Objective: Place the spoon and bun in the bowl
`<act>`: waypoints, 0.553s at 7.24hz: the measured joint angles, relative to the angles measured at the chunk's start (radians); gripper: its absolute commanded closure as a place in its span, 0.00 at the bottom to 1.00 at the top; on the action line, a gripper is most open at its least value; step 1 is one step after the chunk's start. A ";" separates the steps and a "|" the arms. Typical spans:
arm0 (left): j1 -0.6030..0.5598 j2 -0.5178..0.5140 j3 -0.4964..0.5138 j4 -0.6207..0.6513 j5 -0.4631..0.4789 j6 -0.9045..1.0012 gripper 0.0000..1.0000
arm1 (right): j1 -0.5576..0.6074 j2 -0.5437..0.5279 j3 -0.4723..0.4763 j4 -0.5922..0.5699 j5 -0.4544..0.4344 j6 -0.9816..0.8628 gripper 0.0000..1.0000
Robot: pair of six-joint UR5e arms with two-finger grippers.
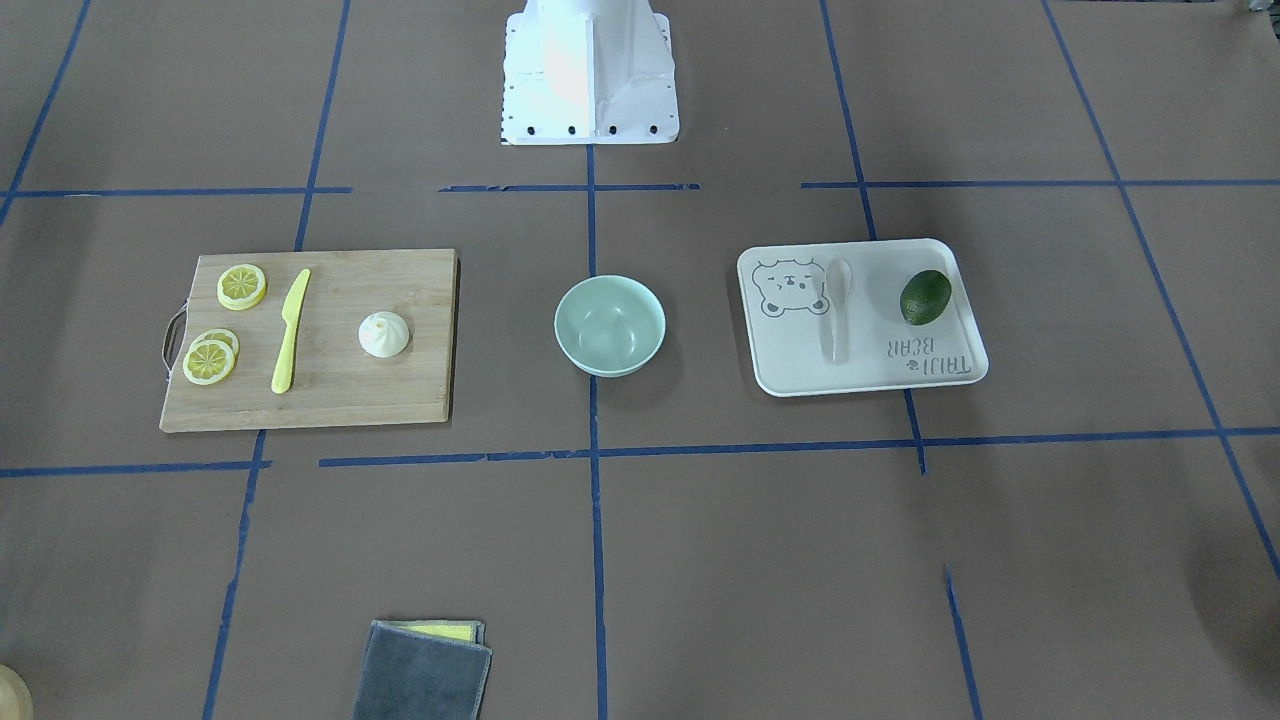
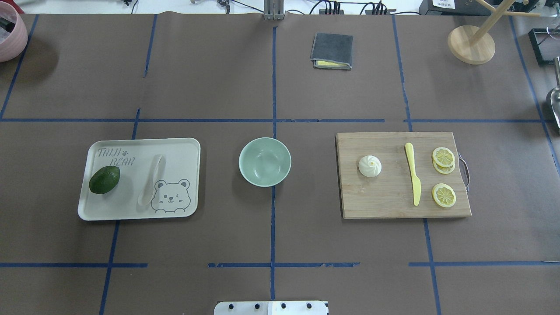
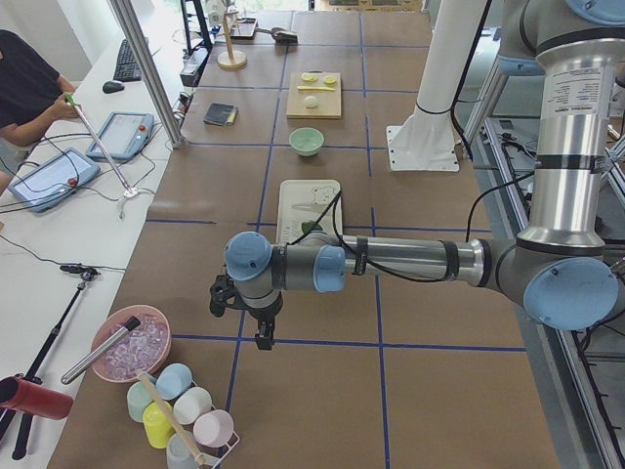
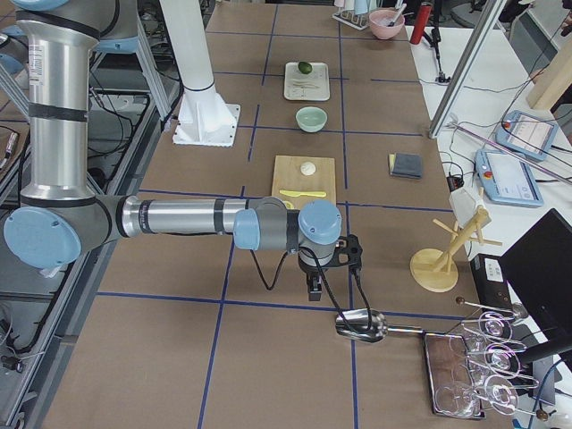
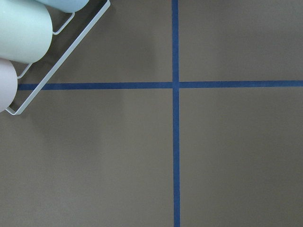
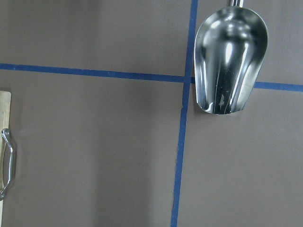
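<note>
My left gripper fills the side view's foreground; I cannot tell whether it or my right gripper is clenched. Overhead, the spoon lies left of the bowl, its long axis up-frame, likely my left arm's pick. The bun sits right.

A yellow knife and lemon slices lie on the wooden cutting board; well apart from it, a tray holds an avocado.

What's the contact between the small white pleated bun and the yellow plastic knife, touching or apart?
Apart. The overhead view shows bare wooden cutting board between the white bun and the yellow knife.
</note>
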 measured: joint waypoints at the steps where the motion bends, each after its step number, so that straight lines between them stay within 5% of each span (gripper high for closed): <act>1: 0.000 0.000 -0.001 0.000 0.000 0.000 0.00 | 0.000 0.001 -0.001 0.000 0.000 0.000 0.00; 4: 0.001 -0.006 -0.017 0.000 -0.002 0.002 0.00 | 0.000 0.006 0.005 0.002 0.000 -0.002 0.00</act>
